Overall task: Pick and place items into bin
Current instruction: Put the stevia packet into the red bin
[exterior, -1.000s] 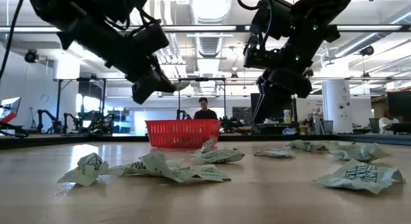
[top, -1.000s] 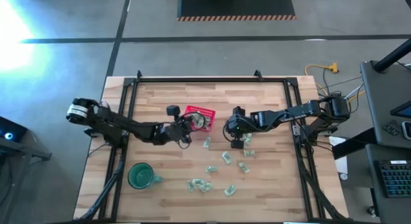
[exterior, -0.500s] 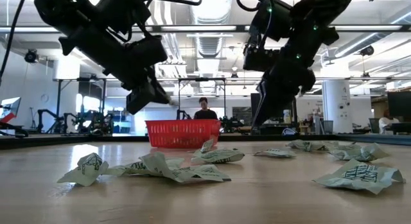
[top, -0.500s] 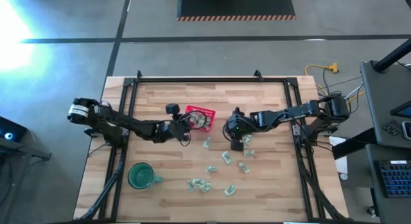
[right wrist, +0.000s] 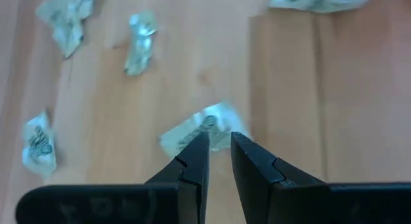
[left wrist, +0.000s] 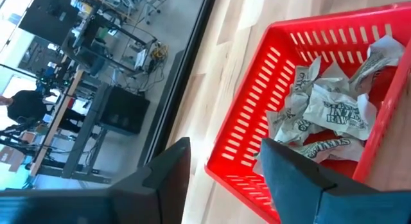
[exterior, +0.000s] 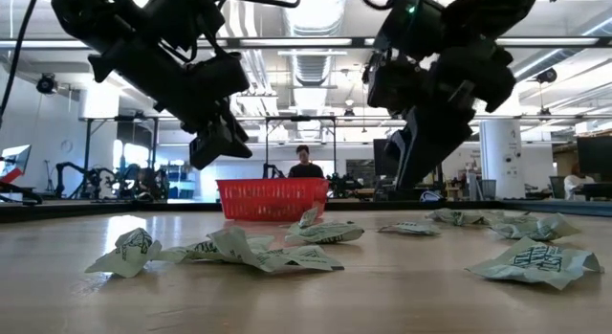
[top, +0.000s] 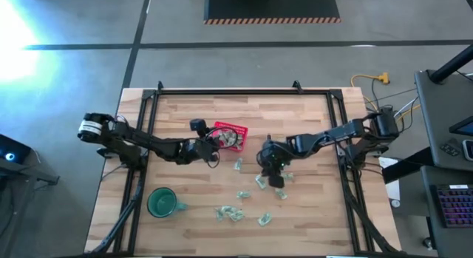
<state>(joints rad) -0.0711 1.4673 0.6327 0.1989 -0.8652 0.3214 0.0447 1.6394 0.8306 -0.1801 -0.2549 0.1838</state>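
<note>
Tabletop (top: 295,117) is pale matt wood planks. Red basket (left wrist: 302,102) looks like glossy slotted plastic, and the items (left wrist: 327,112) inside are crinkly printed paper wrappers.

A pale wooden counter (top: 310,206) in a dark metal frame (top: 222,91) stands on a grey concrete floor (top: 74,73) crossed by dark lines. A hazard-striped mat (top: 272,7) lies beyond its far edge. Pipes and ducts (exterior: 316,56) line the ceiling; a person (exterior: 305,165) sits far behind.
</note>
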